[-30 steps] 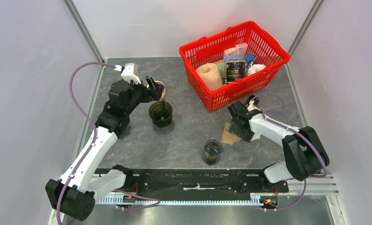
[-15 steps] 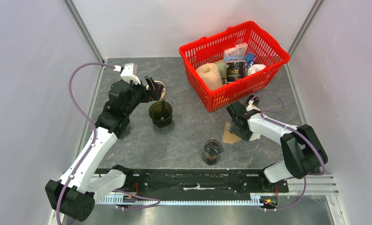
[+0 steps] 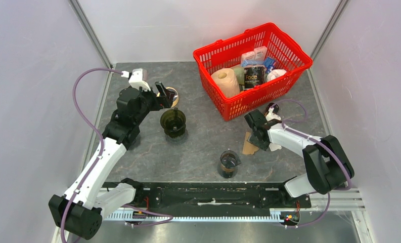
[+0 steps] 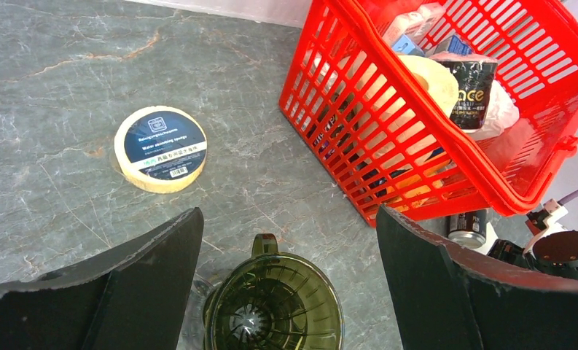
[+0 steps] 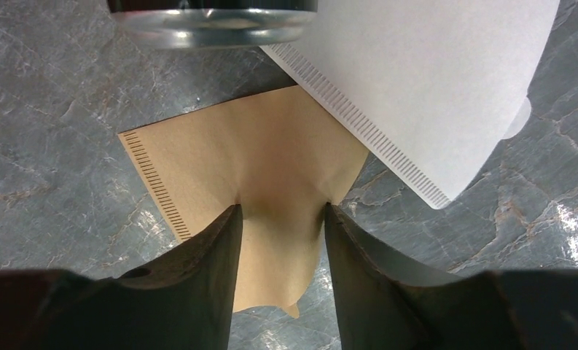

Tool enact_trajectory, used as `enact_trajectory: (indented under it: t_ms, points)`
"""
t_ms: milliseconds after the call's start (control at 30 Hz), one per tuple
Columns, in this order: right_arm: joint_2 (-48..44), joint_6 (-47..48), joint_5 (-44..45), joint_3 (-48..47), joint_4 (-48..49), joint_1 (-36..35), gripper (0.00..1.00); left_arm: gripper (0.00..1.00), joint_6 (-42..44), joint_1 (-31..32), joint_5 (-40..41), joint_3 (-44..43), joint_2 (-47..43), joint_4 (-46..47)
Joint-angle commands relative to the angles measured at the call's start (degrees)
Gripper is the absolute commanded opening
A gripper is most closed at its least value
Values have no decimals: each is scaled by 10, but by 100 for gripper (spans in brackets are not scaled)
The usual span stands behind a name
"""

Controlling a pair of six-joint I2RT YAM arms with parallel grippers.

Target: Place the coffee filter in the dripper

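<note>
Right wrist view only: the brown paper coffee filter [image 5: 220, 157] lies flat on the grey marbled tabletop [image 5: 52, 109]. Its far edge is tucked under a white paper filter [image 5: 431, 73].
Right end effector [image 5: 280, 211]: both black fingers [image 5: 198, 277] press on the brown filter. The jaws stand part-way apart, and a hump of paper is puckered up in the gap between them.
Top view of the same spot: the arm covers most of the brown filter [image 3: 248, 147], and only its left corner shows. It sits in the right half of the tabletop, nearer the near edge, just in front of the red plastic basket [image 3: 223, 50].
Left wrist view only: the olive-green translucent dripper [image 4: 275, 313] stands upright with its mouth uncovered. A round cream sponge with a dark label [image 4: 160, 148] lies beyond it.
Left end effector [image 4: 286, 219]: jaws wide apart, nothing between them, hovering above the dripper.
Dripper from the top [image 3: 173, 121]: it stands in the left half of the tabletop, well apart from the brown filter.
Between them: a small glass cup [image 3: 229, 163] stands near the near edge.
</note>
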State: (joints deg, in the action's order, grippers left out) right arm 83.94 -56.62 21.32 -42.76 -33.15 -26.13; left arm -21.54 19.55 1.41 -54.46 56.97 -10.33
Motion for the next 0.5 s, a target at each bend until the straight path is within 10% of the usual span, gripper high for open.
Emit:
enact_trajectory:
  t_ms: [0, 467]
  points:
    - [17, -8, -26, 29, 36, -1, 50, 94, 15, -4, 7, 2, -12, 22]
    - [-74, 119, -78, 25, 78, -1, 28, 94, 5, -4, -11, 1, -9, 29]
